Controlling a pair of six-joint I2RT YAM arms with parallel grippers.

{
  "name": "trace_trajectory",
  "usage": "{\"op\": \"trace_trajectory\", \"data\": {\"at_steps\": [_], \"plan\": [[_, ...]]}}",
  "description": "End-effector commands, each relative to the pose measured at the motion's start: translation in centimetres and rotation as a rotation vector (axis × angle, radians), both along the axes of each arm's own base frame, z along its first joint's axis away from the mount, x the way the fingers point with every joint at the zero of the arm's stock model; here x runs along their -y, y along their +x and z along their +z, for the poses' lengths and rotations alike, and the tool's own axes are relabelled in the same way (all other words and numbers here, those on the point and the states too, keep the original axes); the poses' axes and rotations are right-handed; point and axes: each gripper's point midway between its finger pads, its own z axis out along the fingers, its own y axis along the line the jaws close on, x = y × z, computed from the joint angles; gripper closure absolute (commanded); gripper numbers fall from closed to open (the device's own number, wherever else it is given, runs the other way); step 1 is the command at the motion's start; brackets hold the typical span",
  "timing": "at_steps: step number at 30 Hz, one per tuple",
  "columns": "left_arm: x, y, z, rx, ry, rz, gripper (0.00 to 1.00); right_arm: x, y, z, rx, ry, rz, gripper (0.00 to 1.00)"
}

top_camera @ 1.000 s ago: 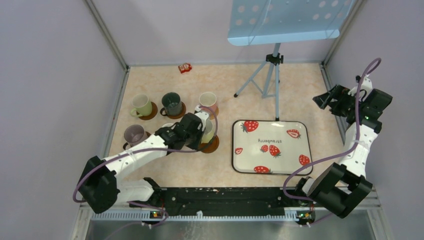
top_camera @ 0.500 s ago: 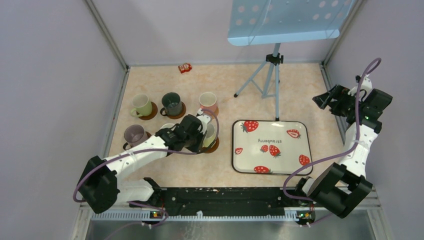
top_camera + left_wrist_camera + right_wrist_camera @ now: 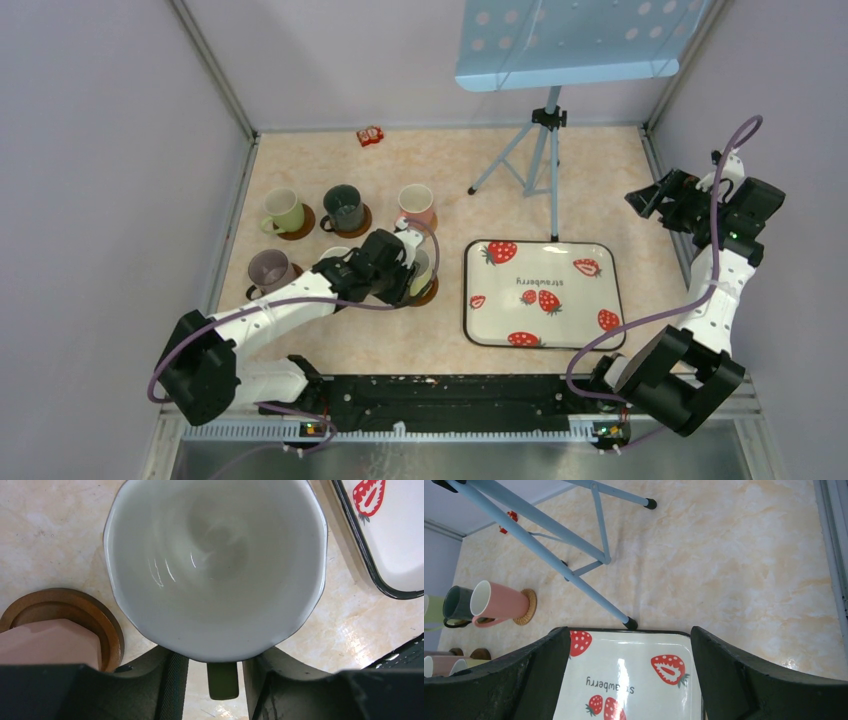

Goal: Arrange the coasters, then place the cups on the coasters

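A yellow-green cup [image 3: 421,272] with a pale inside [image 3: 215,560] stands on a brown coaster [image 3: 429,292]. Its handle [image 3: 222,680] lies between the fingers [image 3: 172,685] of my left gripper [image 3: 405,270], with a gap on either side; the jaws are open. Five more cups stand on coasters: yellow-green [image 3: 283,210], dark green [image 3: 343,207], pink [image 3: 416,203], mauve [image 3: 268,270], and a light pink one [image 3: 45,642] mostly hidden by my left arm. My right gripper [image 3: 650,200] hangs open and empty, high at the right, above the tray's far end [image 3: 629,680].
A white strawberry-print tray [image 3: 542,292] lies right of the cups. A blue music stand [image 3: 575,40] on a tripod [image 3: 545,150] stands behind it. A small red item [image 3: 370,135] sits at the back wall. Walls close off the left, back and right.
The left gripper lowered the yellow-green cup onto its coaster, and its jaws have parted off the handle. The right arm has not moved.
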Motion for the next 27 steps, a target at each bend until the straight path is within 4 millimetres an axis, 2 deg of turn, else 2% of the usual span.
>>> {"op": "trace_trajectory", "data": {"at_steps": [1, 12, 21, 24, 27], "plan": [[0.8, 1.0, 0.7, 0.045, -0.033, 0.0, 0.5, 0.2, 0.2, 0.6, 0.033, -0.02, 0.007, 0.12], [0.4, 1.2, 1.0, 0.034, 0.019, 0.002, 0.48, 0.2, 0.2, 0.7, 0.034, -0.021, 0.01, 0.11], [0.3, 0.7, 2.0, 0.04, 0.013, -0.033, 0.28, 0.1, 0.1, 0.7, 0.035, -0.02, 0.016, 0.11], [0.3, 0.5, 2.4, 0.036, 0.012, -0.042, 0.18, 0.0, 0.1, 0.7, 0.04, -0.021, 0.025, 0.11], [0.3, 0.6, 2.6, 0.044, 0.007, -0.046, 0.15, -0.1, 0.1, 0.8, 0.042, -0.022, 0.028, 0.11]]}}
